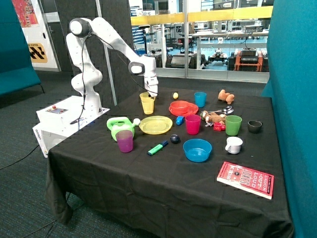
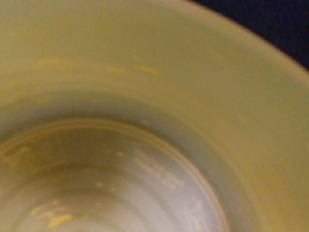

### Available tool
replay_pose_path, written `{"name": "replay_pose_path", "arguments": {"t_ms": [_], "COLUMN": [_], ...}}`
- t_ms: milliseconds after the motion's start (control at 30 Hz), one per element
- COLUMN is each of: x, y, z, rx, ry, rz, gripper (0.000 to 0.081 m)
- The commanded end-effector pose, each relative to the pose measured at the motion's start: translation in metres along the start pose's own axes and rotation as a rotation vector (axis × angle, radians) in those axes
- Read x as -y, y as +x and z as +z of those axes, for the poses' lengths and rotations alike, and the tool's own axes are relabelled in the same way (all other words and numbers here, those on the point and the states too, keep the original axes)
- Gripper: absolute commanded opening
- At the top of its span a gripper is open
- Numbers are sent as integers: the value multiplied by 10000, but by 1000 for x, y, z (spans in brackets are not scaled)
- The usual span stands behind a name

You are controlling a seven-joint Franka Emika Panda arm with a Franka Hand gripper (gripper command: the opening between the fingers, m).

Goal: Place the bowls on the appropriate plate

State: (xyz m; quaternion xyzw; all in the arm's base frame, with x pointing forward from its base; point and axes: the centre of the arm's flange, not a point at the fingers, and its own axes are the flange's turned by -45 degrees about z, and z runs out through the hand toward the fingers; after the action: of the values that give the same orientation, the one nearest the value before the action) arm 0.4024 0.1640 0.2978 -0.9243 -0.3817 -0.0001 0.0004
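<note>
The gripper is lowered at the rim of a tall yellow cup, whose inner wall and bottom fill the wrist view; whether the fingers are released or clenched cannot be told. Beside the cup lies an empty yellow plate. Farther off, a red-orange bowl sits on a red plate on the black surface.

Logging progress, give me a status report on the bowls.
Gripper down at yellow container, by yellow plate. Red bowl on red plate. No bowl on yellow plate yet.
</note>
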Motion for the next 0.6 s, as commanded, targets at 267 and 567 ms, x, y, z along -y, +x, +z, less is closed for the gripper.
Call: {"name": "replay_pose_path", "arguments": {"t_ms": [267,567], "x": [-7,-5], "y": [4,5], "z": [4,4], "rx": [5,5], "ry": [-7,-7], "rz": [243,260], "gripper": [1,0]}}
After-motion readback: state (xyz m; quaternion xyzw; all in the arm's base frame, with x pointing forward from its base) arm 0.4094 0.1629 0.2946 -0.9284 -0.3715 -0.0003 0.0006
